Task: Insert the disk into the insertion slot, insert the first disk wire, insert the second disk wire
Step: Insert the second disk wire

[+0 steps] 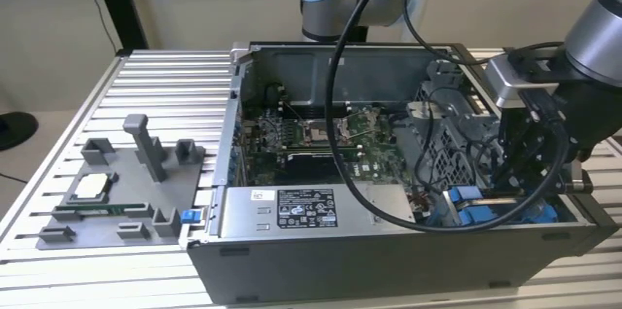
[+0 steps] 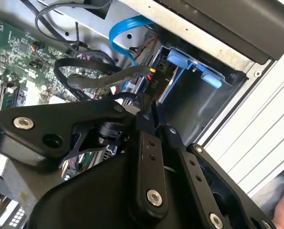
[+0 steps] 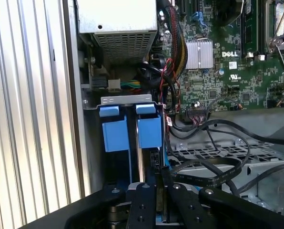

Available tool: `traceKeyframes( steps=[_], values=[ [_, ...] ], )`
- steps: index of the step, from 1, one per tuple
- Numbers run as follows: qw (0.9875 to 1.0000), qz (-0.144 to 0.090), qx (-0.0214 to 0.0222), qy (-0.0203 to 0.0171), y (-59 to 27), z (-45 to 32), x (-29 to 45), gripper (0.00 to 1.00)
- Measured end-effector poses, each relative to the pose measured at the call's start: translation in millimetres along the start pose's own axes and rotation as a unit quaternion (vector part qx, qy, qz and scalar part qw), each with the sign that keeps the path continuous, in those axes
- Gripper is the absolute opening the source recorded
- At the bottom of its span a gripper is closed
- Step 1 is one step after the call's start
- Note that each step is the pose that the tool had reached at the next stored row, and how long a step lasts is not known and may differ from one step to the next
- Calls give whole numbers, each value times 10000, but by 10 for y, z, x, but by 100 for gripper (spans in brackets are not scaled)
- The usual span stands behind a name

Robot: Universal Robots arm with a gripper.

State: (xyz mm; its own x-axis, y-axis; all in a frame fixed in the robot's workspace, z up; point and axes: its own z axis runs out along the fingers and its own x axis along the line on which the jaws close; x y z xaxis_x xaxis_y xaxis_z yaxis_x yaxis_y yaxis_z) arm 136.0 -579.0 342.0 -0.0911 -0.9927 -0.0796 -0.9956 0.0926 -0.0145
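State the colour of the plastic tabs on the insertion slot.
Bright blue tabs on the insertion slot, clearest in the first wrist view.

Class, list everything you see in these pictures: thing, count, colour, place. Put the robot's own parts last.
Computer case: one, grey, open, on the slatted table.
Slatted table: one, silver, under everything.
Motherboard: one, green, inside the case.
Power supply box: one, grey with a sticker, at the case's front edge.
Insertion slot: one, grey with blue tabs, in the case corner.
Parts fixture: one, grey, at the exterior view's left.
Robot arm: one, silver-grey.
Pincer: one, black, at the insertion slot.
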Motion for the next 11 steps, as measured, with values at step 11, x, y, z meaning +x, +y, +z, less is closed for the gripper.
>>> traceKeyframes(
  steps=[11],
  values=[
    [10000, 0, 4, -15, 0, -1, -4, 0]
  ],
)
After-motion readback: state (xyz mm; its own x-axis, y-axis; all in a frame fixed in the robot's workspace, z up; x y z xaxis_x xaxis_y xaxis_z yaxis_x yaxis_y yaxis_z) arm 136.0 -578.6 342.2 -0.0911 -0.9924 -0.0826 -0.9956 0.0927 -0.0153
